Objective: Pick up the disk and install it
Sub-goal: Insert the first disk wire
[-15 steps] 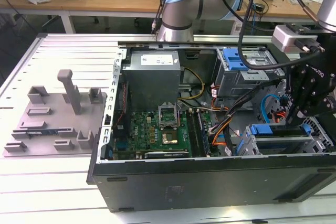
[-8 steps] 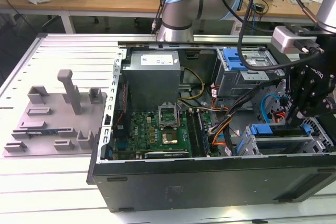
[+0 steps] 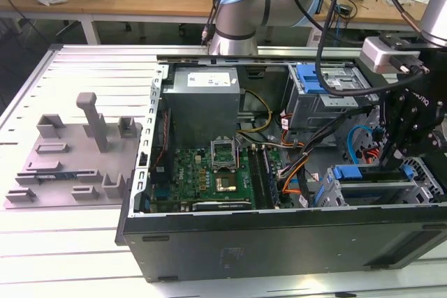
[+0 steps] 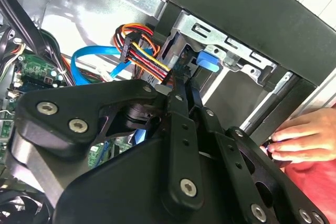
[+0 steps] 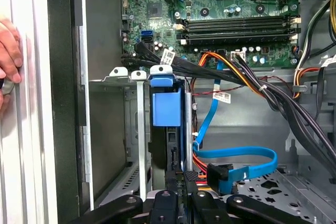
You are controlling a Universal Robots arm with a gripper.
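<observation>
One open computer case (image 3: 279, 239) lies on its side on the slatted table (image 3: 77, 242), and one black gripper (image 5: 178, 182) reaches down into its drive cage (image 5: 118, 77). One disk (image 5: 166, 106) shows in the first wrist view: it stands on edge in a slot of that cage, straight ahead of the fingertips, with a bright blue plastic frame and a blue tab at its end, and a dark narrow edge running down toward the gripper. The two fingers (image 5: 189, 179) sit close together at the disk's near edge, but whether they clamp it or merely touch it cannot be told. One blue data cable (image 5: 236, 156) loops just beside the gripper, and one bundle of orange, red and yellow wires (image 4: 139, 51) runs past its fingers in the second wrist view. One motherboard (image 5: 220, 14) lies beyond the cage, away from the gripper. One person's hand (image 4: 307, 137) is over the table outside the case, off to the gripper's side. In the exterior view one grey power supply (image 3: 202, 99) sits well apart from the gripper, and one grey fixture tray (image 3: 77, 151) lies outside the case.
</observation>
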